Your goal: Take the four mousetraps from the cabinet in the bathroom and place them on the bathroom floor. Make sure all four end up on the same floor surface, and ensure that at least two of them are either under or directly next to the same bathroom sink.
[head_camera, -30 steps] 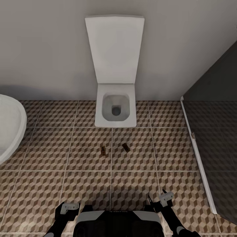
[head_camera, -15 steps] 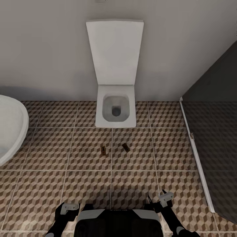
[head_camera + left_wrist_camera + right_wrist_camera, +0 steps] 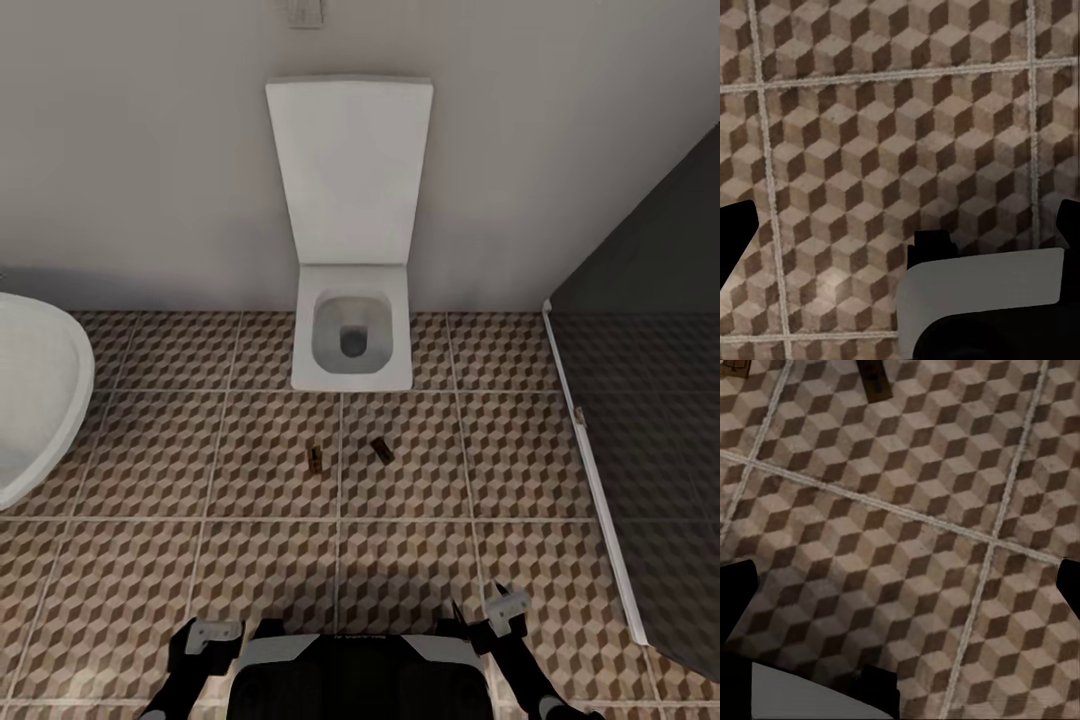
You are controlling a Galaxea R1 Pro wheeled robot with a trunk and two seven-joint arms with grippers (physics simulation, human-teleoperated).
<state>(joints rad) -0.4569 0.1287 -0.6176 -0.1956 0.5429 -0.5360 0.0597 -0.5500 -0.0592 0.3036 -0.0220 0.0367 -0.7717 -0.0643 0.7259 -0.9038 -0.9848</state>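
Two mousetraps lie on the bathroom floor [image 3: 150, 560] in front of the toilet: one [image 3: 315, 459] left of a grout line, the other [image 3: 382, 449] right of it and turned at an angle. In the right wrist view one mousetrap [image 3: 874, 375] lies far ahead, with the corner of another [image 3: 733, 366] beside it. My left gripper [image 3: 205, 634] and right gripper [image 3: 503, 603] hang low beside my trunk, both open over bare tiles. Their dark fingertips [image 3: 735, 236] [image 3: 735, 600] stand wide apart with nothing between. The cabinet is out of view.
A white toilet [image 3: 351, 340] with its lid up stands against the back wall. An oval white sink [image 3: 35, 400] curves in at the left. A dark glass partition [image 3: 640, 420] with a white base rail runs along the right. My base [image 3: 350, 670] fills the near edge.
The whole view has shifted slightly as the camera moved; a wall plate now shows above the toilet lid. The mousetraps and both grippers keep their places.
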